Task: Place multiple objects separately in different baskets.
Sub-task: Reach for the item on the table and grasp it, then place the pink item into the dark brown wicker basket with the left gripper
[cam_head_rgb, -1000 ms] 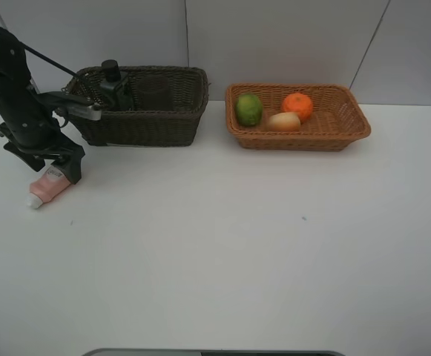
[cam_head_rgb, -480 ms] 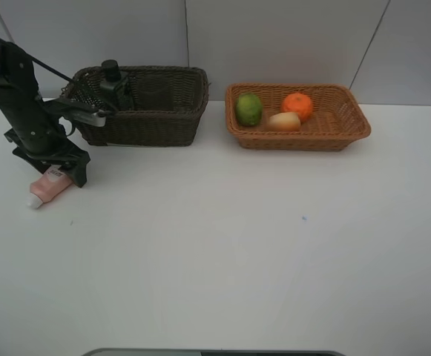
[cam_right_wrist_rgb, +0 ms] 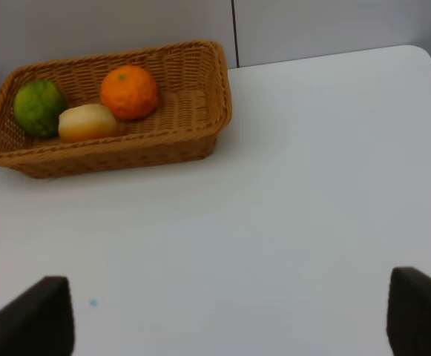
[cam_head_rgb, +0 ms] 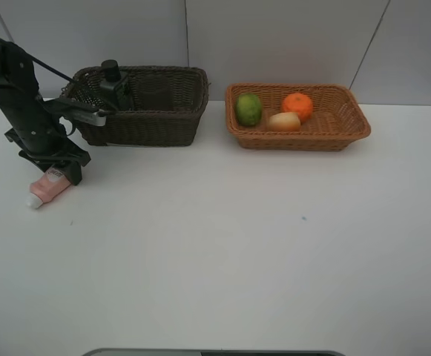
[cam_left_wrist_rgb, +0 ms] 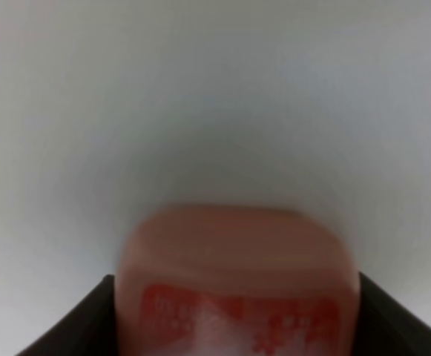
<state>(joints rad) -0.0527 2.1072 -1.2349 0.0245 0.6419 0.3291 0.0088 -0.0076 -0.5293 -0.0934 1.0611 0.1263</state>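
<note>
The pink tube (cam_head_rgb: 44, 188) lies on the white table at the far left, white cap toward the front. My left gripper (cam_head_rgb: 68, 173) points down on its rear end. In the left wrist view the tube (cam_left_wrist_rgb: 234, 252) fills the space between the dark fingers (cam_left_wrist_rgb: 67, 326), which touch its sides. The dark green pump bottle (cam_head_rgb: 113, 81) stands in the dark brown basket (cam_head_rgb: 163, 127). The lime (cam_head_rgb: 248, 109), the orange (cam_head_rgb: 297, 105) and the pale peach-like fruit (cam_head_rgb: 283, 122) lie in the light tan basket (cam_head_rgb: 304, 139). My right gripper (cam_right_wrist_rgb: 230, 311) is open and empty. I cannot make out the cup.
The right wrist view shows the tan basket (cam_right_wrist_rgb: 126, 152) with the lime (cam_right_wrist_rgb: 39, 107), the orange (cam_right_wrist_rgb: 129, 92) and the peach-like fruit (cam_right_wrist_rgb: 87, 122) ahead of the open fingers (cam_right_wrist_rgb: 41, 315). The table's far edge meets a grey wall behind both baskets.
The left gripper shifted slightly right, then back over the tube's rear end, and its fingers look closer together. The tube and the fruit have not moved.
</note>
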